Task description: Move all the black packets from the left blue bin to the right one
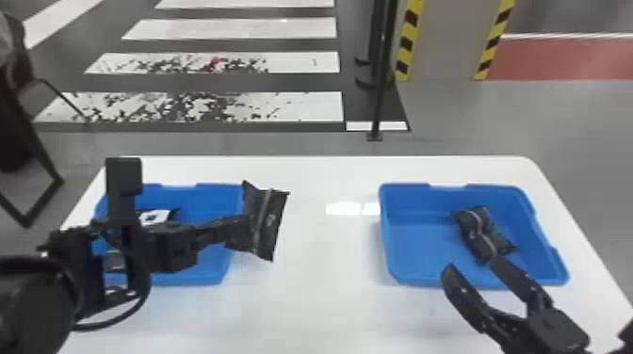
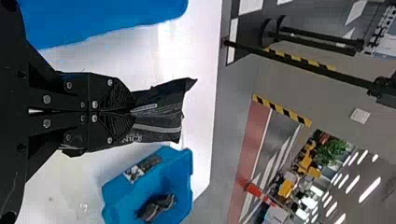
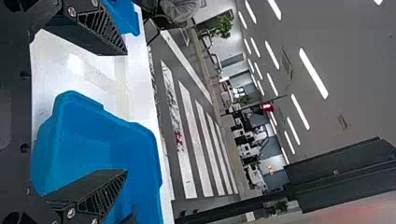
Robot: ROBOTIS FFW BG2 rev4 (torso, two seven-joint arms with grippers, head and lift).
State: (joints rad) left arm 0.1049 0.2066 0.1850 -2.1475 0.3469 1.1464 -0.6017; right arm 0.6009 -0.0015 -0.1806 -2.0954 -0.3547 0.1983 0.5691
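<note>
- A white table (image 1: 320, 306) is standing in front.
- Beyond it, white stripes (image 1: 231, 28) are crossing the dark floor (image 1: 226, 141).
- A black pole (image 1: 380, 99) is rising beside a pillar (image 1: 440, 42).
- Ceiling lights (image 3: 307, 70) are glowing above a green plant (image 3: 223, 27).

on the table (image 1: 329, 306), the left bin (image 1: 207, 200) and the right bin (image 1: 414, 245) are standing well apart. in the right one lies a packet (image 1: 476, 230).
</note>
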